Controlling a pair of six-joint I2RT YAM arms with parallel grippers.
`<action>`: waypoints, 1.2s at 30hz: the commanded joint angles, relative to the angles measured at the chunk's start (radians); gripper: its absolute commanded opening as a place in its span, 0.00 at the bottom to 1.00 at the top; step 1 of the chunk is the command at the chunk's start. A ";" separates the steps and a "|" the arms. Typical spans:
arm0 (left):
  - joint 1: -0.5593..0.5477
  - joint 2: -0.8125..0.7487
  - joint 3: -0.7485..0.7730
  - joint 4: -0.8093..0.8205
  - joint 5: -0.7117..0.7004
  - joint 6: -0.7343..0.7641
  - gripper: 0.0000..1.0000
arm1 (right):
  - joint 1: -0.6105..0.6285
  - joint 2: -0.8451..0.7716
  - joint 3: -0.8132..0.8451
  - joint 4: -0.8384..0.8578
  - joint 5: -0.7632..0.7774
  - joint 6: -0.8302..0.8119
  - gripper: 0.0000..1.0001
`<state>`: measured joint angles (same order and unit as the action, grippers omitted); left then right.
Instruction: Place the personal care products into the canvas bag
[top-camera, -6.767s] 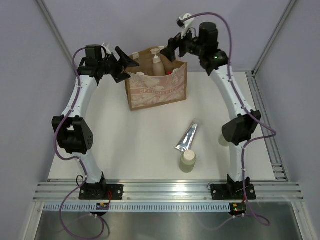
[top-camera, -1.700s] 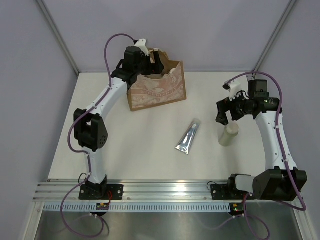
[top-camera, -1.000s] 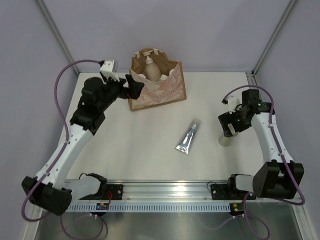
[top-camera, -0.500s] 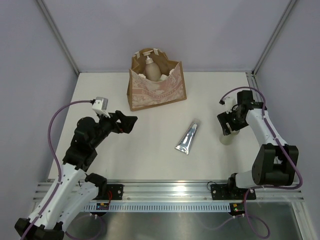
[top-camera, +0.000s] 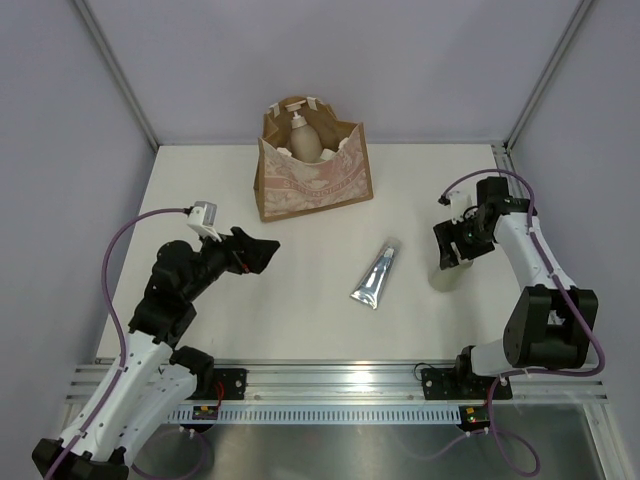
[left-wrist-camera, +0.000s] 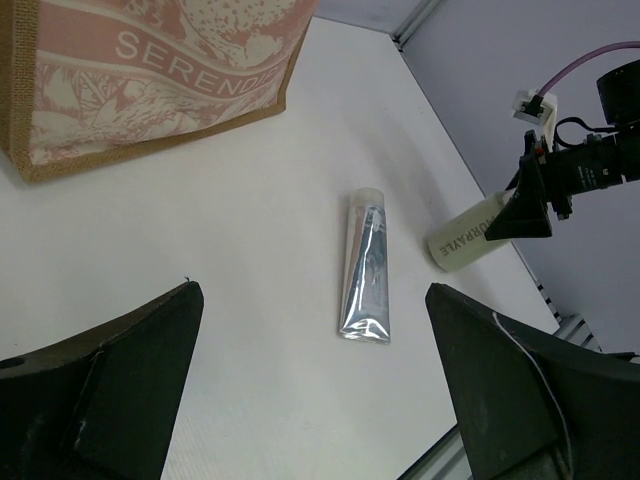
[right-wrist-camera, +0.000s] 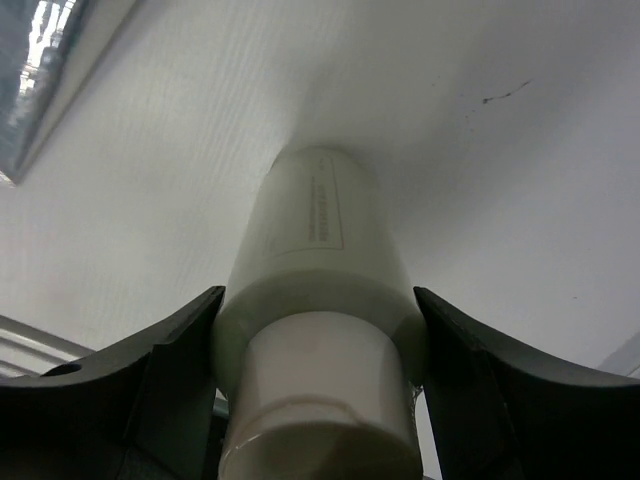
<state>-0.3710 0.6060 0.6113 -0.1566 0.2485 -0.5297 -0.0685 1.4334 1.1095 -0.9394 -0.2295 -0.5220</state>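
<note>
The canvas bag (top-camera: 312, 182) stands at the back centre, and a beige pump bottle (top-camera: 301, 140) stands upright inside it. The silver-blue tube (top-camera: 375, 277) lies flat on the table right of centre. My right gripper (top-camera: 456, 244) is shut on the shoulder of a beige bottle (top-camera: 446, 274), which leans with its base on the table; in the right wrist view the bottle (right-wrist-camera: 318, 260) fills the space between the fingers of the gripper (right-wrist-camera: 317, 300). My left gripper (top-camera: 256, 250) is wide open and empty, left of the tube. The left wrist view shows the bag (left-wrist-camera: 150, 80), tube (left-wrist-camera: 364, 265) and bottle (left-wrist-camera: 465, 240).
The white table (top-camera: 300, 300) is framed by aluminium posts and a rail along the near edge (top-camera: 340, 385). The right arm's lower links (top-camera: 545, 330) stand at the near right.
My left arm has drawn back from the bag towards the near left and now points at the tube. My right gripper has come down onto the beige bottle and closed on it.
</note>
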 joint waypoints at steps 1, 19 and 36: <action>0.003 -0.003 0.001 0.055 0.054 -0.026 0.99 | -0.004 -0.059 0.157 -0.061 -0.230 0.069 0.00; -0.002 -0.017 -0.021 -0.054 0.054 -0.058 0.99 | 0.274 0.364 1.151 -0.173 -0.755 0.287 0.00; -0.022 0.040 0.021 -0.132 0.057 -0.032 0.99 | 0.555 0.865 1.560 0.467 -0.032 0.462 0.00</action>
<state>-0.3859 0.6437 0.6022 -0.3046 0.2848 -0.5804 0.4442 2.3054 2.6713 -0.6445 -0.4690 0.0334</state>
